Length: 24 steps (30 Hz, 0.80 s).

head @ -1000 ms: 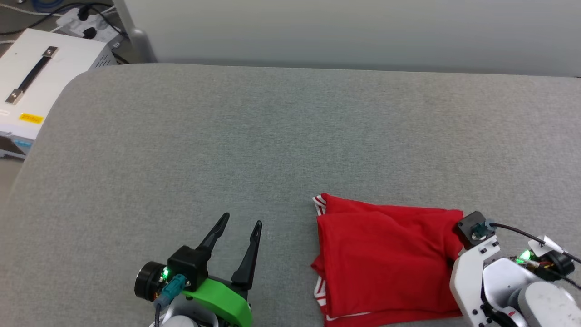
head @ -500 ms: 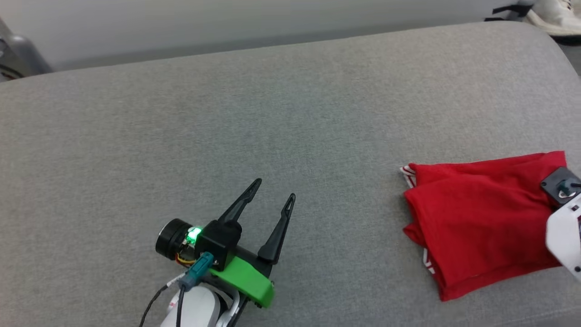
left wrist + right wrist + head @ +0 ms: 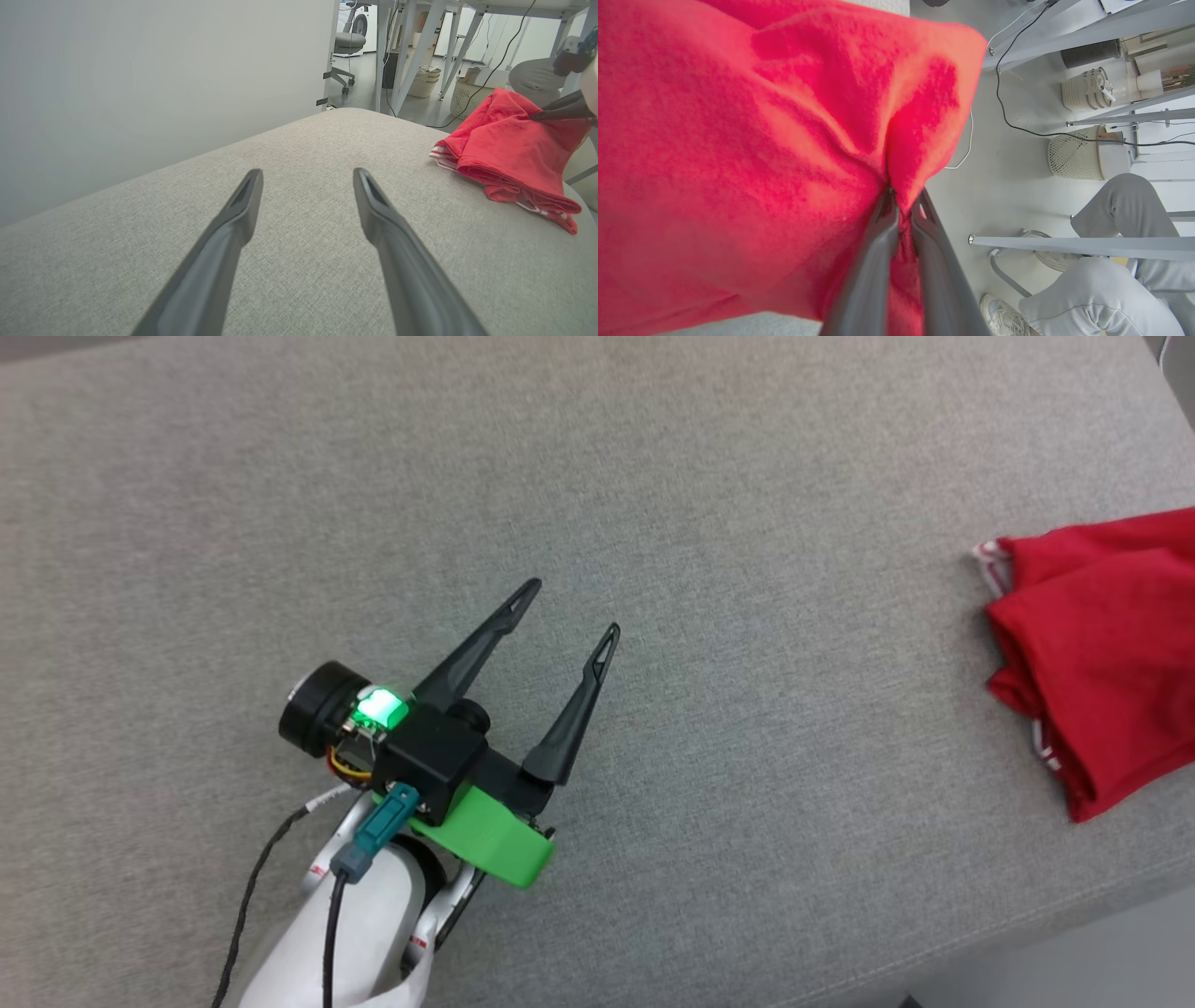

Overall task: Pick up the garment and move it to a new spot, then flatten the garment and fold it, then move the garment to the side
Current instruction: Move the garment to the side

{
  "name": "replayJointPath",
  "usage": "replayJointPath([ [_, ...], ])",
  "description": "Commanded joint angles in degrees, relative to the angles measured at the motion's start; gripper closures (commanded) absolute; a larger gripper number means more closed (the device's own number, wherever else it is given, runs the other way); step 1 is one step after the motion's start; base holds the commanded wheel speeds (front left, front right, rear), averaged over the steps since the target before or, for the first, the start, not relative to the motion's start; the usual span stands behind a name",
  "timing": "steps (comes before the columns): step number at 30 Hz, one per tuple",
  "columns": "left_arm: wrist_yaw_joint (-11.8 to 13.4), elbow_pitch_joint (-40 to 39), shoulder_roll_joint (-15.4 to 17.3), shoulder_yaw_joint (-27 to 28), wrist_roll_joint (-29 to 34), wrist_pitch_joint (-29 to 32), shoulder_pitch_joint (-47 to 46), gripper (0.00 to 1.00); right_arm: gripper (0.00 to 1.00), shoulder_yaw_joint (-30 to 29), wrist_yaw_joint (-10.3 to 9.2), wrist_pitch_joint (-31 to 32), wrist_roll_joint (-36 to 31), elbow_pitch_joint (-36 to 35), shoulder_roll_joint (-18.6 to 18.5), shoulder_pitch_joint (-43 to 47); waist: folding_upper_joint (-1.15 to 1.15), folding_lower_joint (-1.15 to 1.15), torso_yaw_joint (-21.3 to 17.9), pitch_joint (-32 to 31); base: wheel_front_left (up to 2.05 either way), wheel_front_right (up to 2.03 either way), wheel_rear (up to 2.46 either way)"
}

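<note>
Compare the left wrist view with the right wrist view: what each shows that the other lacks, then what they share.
Left wrist, not right wrist: the open left tool, an office chair, red-and-white striped trim. Right wrist, not left wrist: a person's white shoe. Both: the red T-shirt pinched in the shut right tool, and a white woven basket.

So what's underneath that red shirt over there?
The grey padded surface runs beneath the red shirt, and striped trim peeks from its lower folded layers. Whatever lies directly under it is covered. The right tool pinches a fold of it.
</note>
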Motion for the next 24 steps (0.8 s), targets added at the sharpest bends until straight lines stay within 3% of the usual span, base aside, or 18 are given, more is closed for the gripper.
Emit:
replayJointPath([
  [1,-0.1,-1.3,0.8,0.2,0.6,0.6,-1.2,0.00,1.00,-1.5,-0.06,-1.8,-1.0,2.4,0.6,-2.2,0.00,-0.01,-2.5,5.1,0.00,0.00,0.00],
  [13,0.9,-7.2,2.4,1.2,0.1,3.2,-1.4,0.00,1.00,-11.0,-0.06,-12.1,-10.0,18.3,4.6,-11.2,0.00,-0.01,-0.7,7.7,0.00,0.00,0.00],
  [14,1.0,-7.0,2.4,1.2,0.0,3.1,-1.4,0.00,0.67,-11.5,-0.06,-12.5,-10.8,19.2,5.0,-11.6,0.00,-0.01,-0.4,7.5,0.00,0.00,0.00],
  [15,1.0,-6.9,2.4,1.3,-0.1,3.0,-1.3,0.00,0.00,-11.9,-0.06,-12.9,-11.4,19.8,5.3,-11.8,0.00,-0.01,-0.3,7.3,0.00,0.00,0.00],
  [24,2.5,-1.6,1.3,2.8,-2.9,-0.8,0.9,0.00,0.00,-15.1,-0.06,-18.4,-13.3,20.2,8.1,-13.1,0.00,-0.01,2.2,-0.6,0.00,0.00,0.00],
])
